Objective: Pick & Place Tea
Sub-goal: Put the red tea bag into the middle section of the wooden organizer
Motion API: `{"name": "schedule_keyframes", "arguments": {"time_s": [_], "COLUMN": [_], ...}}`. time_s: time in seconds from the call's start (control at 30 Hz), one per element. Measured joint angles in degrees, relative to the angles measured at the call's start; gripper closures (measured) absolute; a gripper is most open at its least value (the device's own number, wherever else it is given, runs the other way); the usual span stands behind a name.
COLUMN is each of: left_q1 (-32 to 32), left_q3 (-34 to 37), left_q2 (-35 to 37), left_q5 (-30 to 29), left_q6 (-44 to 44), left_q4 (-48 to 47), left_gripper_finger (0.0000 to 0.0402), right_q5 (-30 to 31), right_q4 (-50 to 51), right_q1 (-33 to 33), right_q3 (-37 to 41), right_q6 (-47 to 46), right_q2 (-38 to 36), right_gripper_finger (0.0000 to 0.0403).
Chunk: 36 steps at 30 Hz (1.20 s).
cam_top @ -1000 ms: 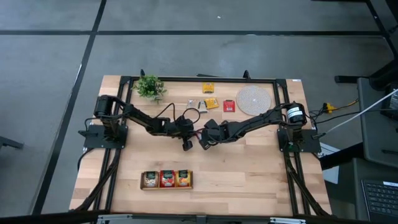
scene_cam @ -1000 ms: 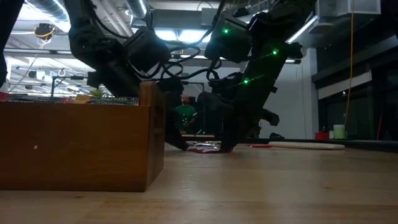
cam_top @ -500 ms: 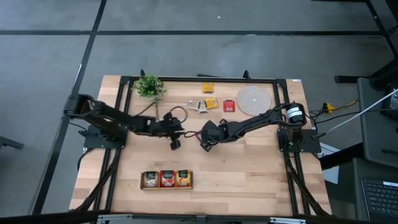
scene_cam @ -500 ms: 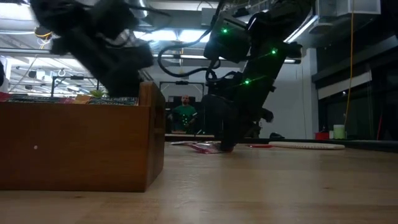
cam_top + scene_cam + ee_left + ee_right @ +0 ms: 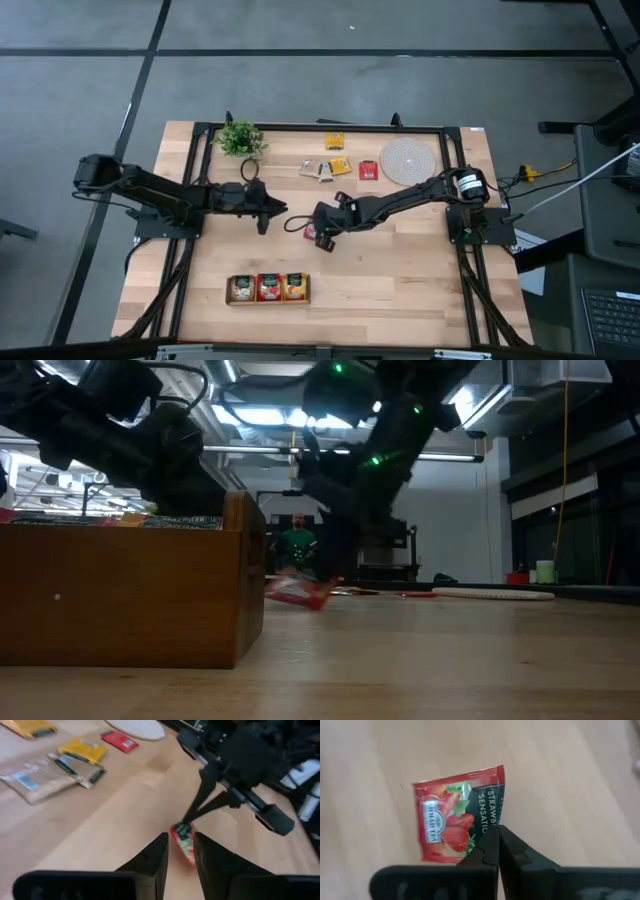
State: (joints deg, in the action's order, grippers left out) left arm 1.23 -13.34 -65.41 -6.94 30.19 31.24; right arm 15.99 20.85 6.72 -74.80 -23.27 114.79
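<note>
- red sachet point(image 5: 457, 815) hangs pinched by one edge in the right gripper point(image 5: 322, 238), lifted off the counter point(image 5: 400, 270) near its middle; the low view shows it point(image 5: 297, 592) clear of the wood.
- right gripper's fingers are closed tight on the sachet's rim, so the packet lies flat ahead of the fingertips, its printed front facing up toward the wrist camera.
- wooden tray point(image 5: 268, 288) sits at the counter's near edge, to the left of and nearer than the right gripper; the held tea must travel that way, and its red middle compartment looks the likely target, as a judgement.
- left gripper point(image 5: 264, 214) waits just beside, left of the held sachet, fingers slightly apart and holding nothing.
- loose sachets point(image 5: 339, 165) lie at the far side by the woven mat point(image 5: 408, 160): yellow, red and pale ones.
- plant point(image 5: 240, 140) stands at the far left corner.
- hidden: the tray's inside is cut off from the low view by its wall point(image 5: 120, 595); how full each compartment is cannot be told.
</note>
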Motion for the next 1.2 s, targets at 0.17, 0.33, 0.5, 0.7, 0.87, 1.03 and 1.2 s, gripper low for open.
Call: {"name": "schedule_keyframes", "arguments": {"time_s": [0.17, 0.33, 0.5, 0.7, 0.87, 1.03, 1.2], "left_q1": [1.3, 1.6, 1.5, 1.5, 1.5, 1.5, 1.5], "left_q3": [0.0, 0.0, 0.0, 0.0, -0.1, -0.1, -0.1], "left_q2": [-0.4, -0.4, -0.4, -0.4, -0.4, -0.4, -0.4], "left_q5": [4.2, 4.2, 5.5, 5.8, 7.0, 10.0, 9.7], "left_q6": [1.3, 0.7, -3.9, -12.7, -19.9, -23.2, -23.6], "left_q4": [0.2, 0.3, 0.3, 1.6, 1.7, 1.7, 1.7], "left_gripper_finger": [0.0311, 0.0304, 0.0295, 0.0293, 0.0301, 0.0306, 0.0307], "right_q5": [0.4, 2.2, 2.8, 1.8, 0.5, 0.4, 0.4], "right_q4": [-0.1, -0.2, -0.9, -2.1, -3.5, -4.8, -7.3], "right_q1": [0.0, 0.0, -0.2, -0.2, -0.2, -0.2, -0.2], "right_q3": [-3.7, -6.6, -8.1, -8.3, -8.3, -8.3, -8.4], "right_q6": [3.1, 4.8, 5.8, 7.1, 7.3, 8.6, 9.6], "right_q2": [-0.1, -0.2, -0.2, -0.3, -0.3, -0.4, -0.4], "right_gripper_finger": [0.0402, 0.0402, 0.0402, 0.0402, 0.0401, 0.0401, 0.0401]}}
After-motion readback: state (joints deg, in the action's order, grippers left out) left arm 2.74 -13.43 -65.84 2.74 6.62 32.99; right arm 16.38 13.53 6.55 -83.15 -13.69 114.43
